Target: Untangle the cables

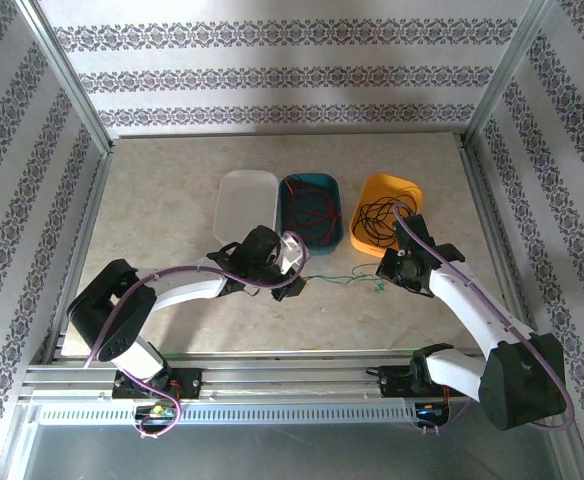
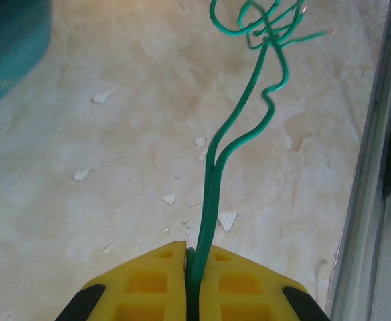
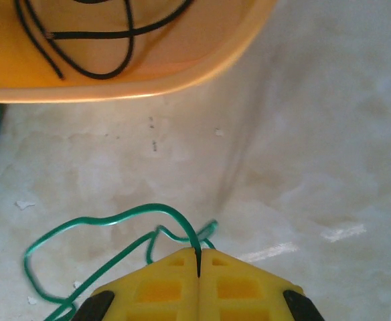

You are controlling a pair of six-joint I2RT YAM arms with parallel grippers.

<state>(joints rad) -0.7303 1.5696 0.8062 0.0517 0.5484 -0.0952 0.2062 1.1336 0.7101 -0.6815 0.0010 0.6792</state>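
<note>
**Left claw** (image 2: 191, 251): mine, pressed together on two strands of the green cable (image 2: 209, 194). The strands run away from it over the table top (image 1: 172, 210) to a curled snarl at their far end.

**Right claw** (image 3: 197, 253): mine, pinching the other end of that green wire, with a loose loop spilling out to one side of it.

**Green cable, position:** strung between my two claws, on the near side of the tray row, right of centre. I cannot tell whether it is one wire or more.

**Trays, left to right:**
- white tray (image 1: 247, 200)
- teal tray (image 1: 310, 178), holding the red cables (image 1: 312, 215)
- orange tray (image 1: 412, 190), holding the black cables (image 1: 377, 220)

**Progress, as I judge it:** well along.
- Done: red and black are sorted by colour.
- Left: work the kinks out of the green, then set it down, probably in the white tray.
</note>
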